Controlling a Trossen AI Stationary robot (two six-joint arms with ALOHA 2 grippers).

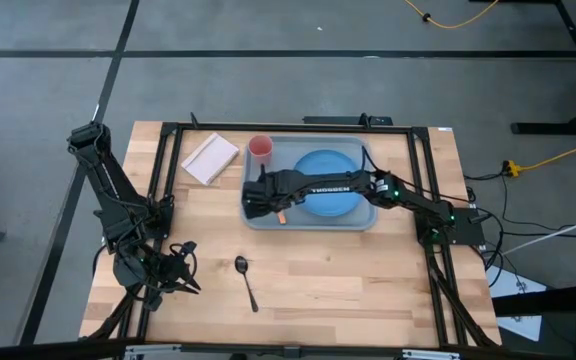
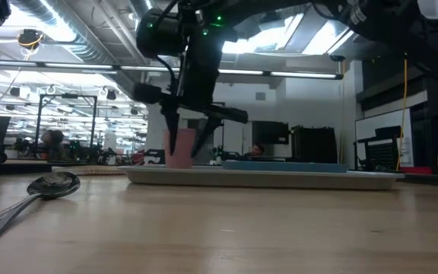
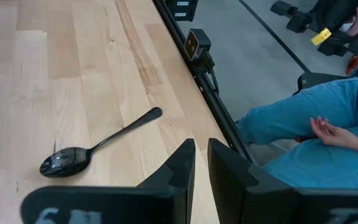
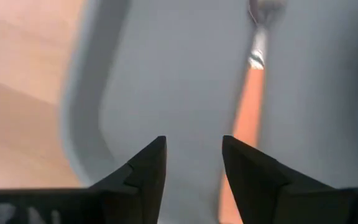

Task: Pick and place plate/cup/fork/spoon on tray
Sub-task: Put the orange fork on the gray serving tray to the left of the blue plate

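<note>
Right tool spread, empty, over tray beside fork; spoon on wooden table.

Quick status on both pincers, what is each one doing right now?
Left pincer: nearly closed, empty, near the spoon.
Right pincer: open, empty, over the tray with the fork lying beside it.

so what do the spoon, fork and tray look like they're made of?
Spoon: probably metal, dark and polished; its bowl gives mirror-like reflections.
Fork: silvery head, likely metal; matte orange handle, maybe plastic, hard to tell.
Tray: pale grey-blue, smooth, with a moulded rounded rim; looks like plastic, though that is a guess.
</note>
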